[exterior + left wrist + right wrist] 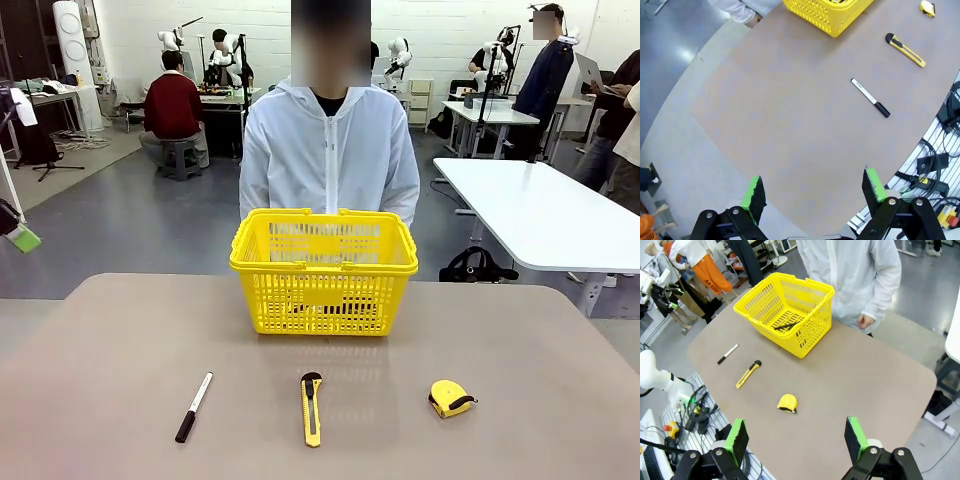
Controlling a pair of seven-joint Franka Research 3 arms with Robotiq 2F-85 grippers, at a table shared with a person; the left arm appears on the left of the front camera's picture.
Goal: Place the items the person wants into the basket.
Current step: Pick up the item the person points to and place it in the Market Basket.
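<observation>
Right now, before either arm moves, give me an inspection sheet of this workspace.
Surface: tan table, flat, no spills seen.
Job's things: basket upright at the far middle, slim dark pen lying inside; tape measure on the table, near right.
Clutter: marker near left; knife near middle.
Grippers: left gripper and right gripper both open, above the table, holding nothing.
Cables: cables below the robot's table edge, off the surface.
Surroundings: person behind the basket; other tables and people farther off.
</observation>
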